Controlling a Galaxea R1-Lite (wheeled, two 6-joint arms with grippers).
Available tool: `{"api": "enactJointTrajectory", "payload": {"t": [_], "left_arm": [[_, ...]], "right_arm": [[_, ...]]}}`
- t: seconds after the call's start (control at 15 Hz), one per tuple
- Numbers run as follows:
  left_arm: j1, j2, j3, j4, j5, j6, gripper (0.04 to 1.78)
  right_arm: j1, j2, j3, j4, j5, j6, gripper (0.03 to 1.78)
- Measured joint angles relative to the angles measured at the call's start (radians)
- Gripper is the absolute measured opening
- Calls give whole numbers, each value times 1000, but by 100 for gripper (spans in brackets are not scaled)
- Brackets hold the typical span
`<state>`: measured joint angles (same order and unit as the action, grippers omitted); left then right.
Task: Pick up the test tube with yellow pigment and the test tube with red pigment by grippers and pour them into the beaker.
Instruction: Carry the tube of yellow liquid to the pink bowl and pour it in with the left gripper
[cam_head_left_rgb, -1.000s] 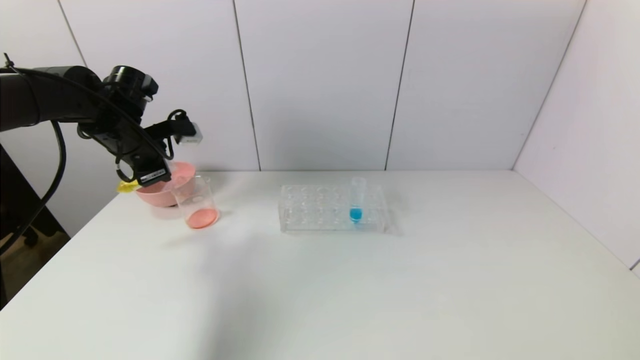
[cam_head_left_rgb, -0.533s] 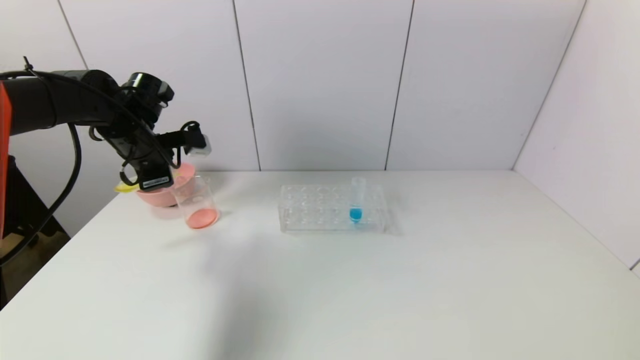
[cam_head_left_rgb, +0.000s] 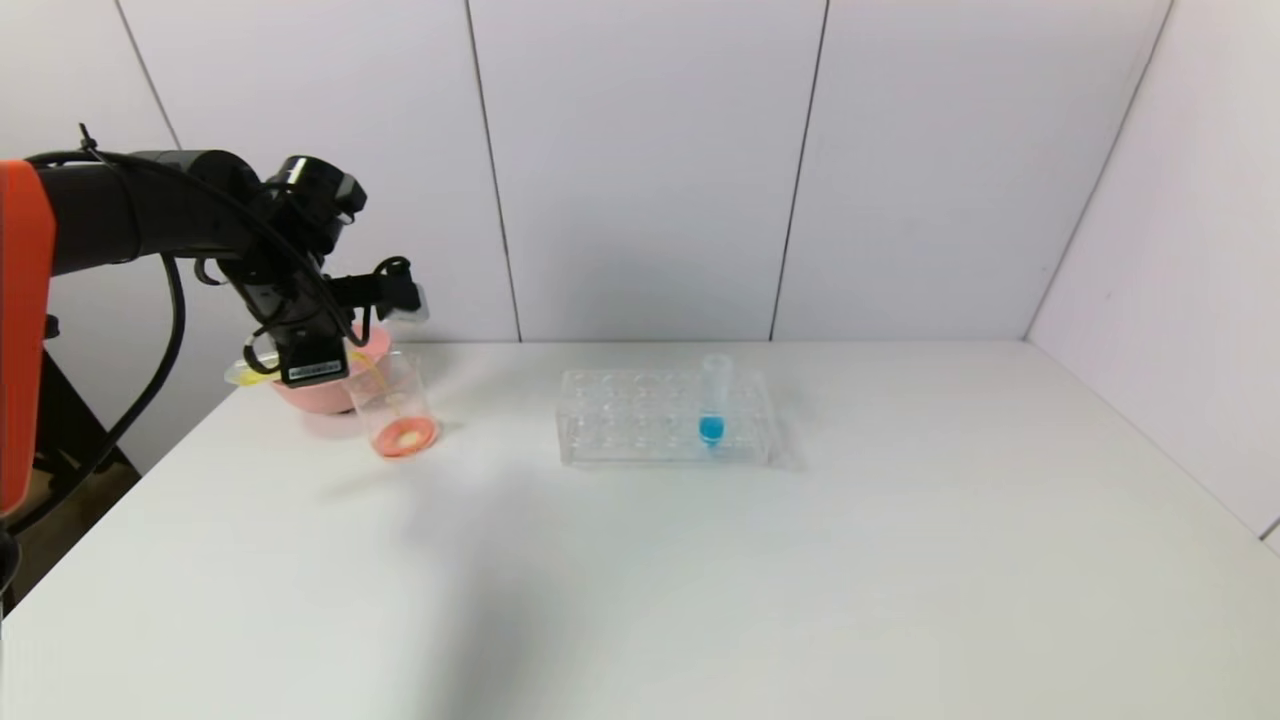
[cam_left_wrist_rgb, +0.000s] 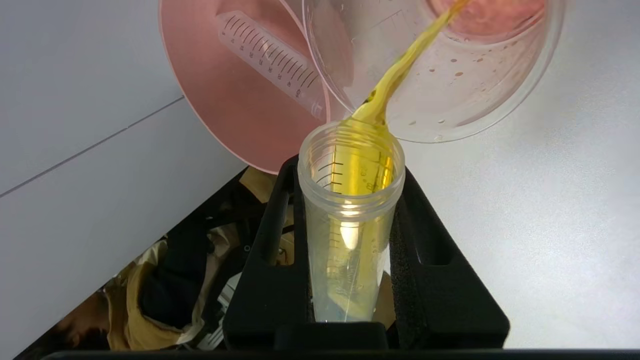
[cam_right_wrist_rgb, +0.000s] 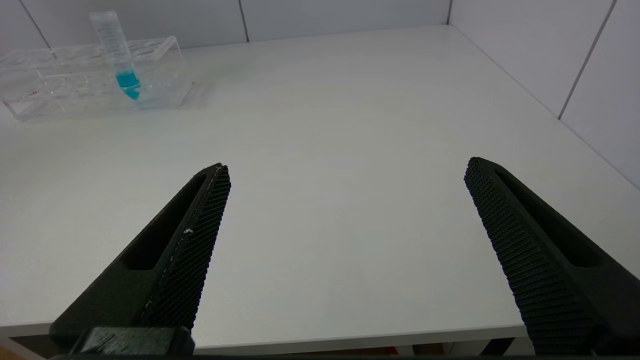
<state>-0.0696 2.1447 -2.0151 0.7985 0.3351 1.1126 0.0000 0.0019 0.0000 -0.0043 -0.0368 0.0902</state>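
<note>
My left gripper (cam_head_left_rgb: 310, 362) is shut on the test tube with yellow pigment (cam_head_left_rgb: 240, 373), held tipped with its mouth at the beaker's rim. In the left wrist view the tube (cam_left_wrist_rgb: 350, 240) sits between the black fingers (cam_left_wrist_rgb: 425, 260), and a yellow stream runs from its mouth into the beaker (cam_left_wrist_rgb: 475, 100). The beaker (cam_head_left_rgb: 395, 400) stands at the table's far left with red-orange liquid and a pale patch at its bottom. No tube with red liquid shows. My right gripper (cam_right_wrist_rgb: 347, 165) is open and empty over the table's near edge.
A pink bowl (cam_head_left_rgb: 300, 392) stands just behind the beaker, and an empty graduated tube (cam_left_wrist_rgb: 270, 55) lies in it. A clear many-holed rack (cam_head_left_rgb: 640, 420) at mid-table holds a tube with blue liquid (cam_head_left_rgb: 712, 400). The table's left edge is close to the bowl.
My left arm has tipped the yellow tube further. Yellow liquid now streams into the beaker, making a pale patch in the red-orange liquid.
</note>
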Motion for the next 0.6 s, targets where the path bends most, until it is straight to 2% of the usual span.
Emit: {"api": "enactJointTrajectory", "payload": {"t": [0.4,0.6], "left_arm": [[-34,21,-1,-22,101,0,46],[-53,30,-1,-24,179,11,46]], "right_arm": [[0,0,0,0,0,0,171],[0,0,0,0,0,0,171]]}}
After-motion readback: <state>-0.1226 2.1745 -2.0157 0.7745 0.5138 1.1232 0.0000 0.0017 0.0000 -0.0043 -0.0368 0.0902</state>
